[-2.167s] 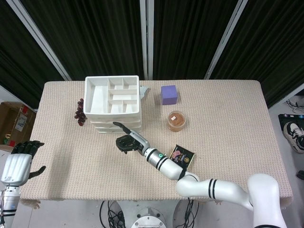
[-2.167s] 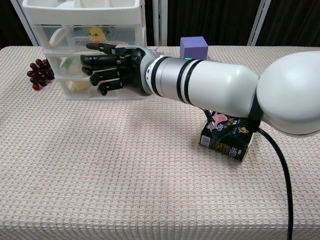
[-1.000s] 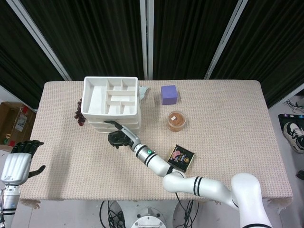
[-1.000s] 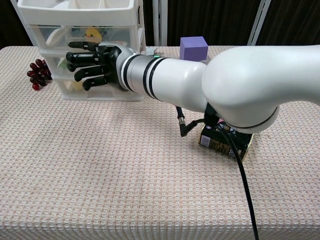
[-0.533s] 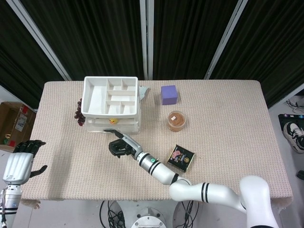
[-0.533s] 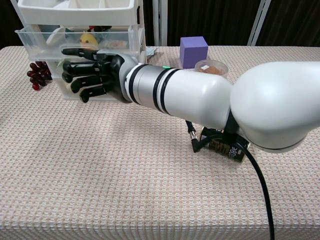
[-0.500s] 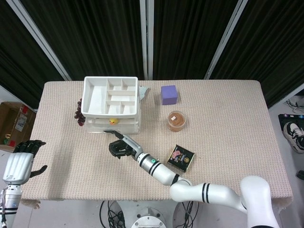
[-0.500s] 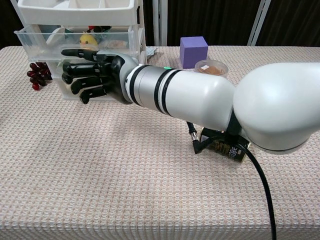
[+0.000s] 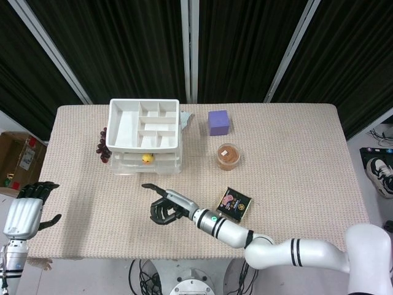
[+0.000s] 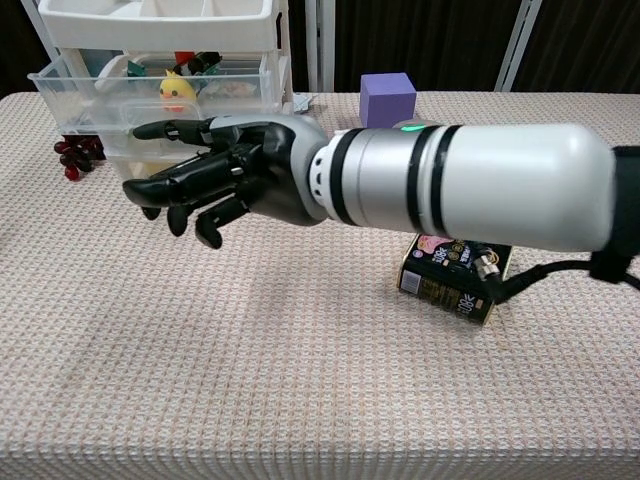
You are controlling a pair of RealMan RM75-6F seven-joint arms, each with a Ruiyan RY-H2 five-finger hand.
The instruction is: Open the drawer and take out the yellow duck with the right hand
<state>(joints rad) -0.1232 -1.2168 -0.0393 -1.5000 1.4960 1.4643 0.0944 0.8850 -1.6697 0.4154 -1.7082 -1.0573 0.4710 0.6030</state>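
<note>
My right hand (image 10: pixel 215 190) hangs empty over the table (image 9: pixel 295 141) in front of the drawer unit (image 9: pixel 145 132), fingers apart and loosely curved. The upper drawer (image 10: pixel 150 95) stands pulled out, the yellow duck (image 10: pixel 177 91) sitting inside. My left hand (image 9: pixel 24 209), seemingly open, is off the table's left edge.

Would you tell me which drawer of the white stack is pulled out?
The top drawer, holding the yellow duck; the ones beneath it sit flush in the drawer unit.
</note>
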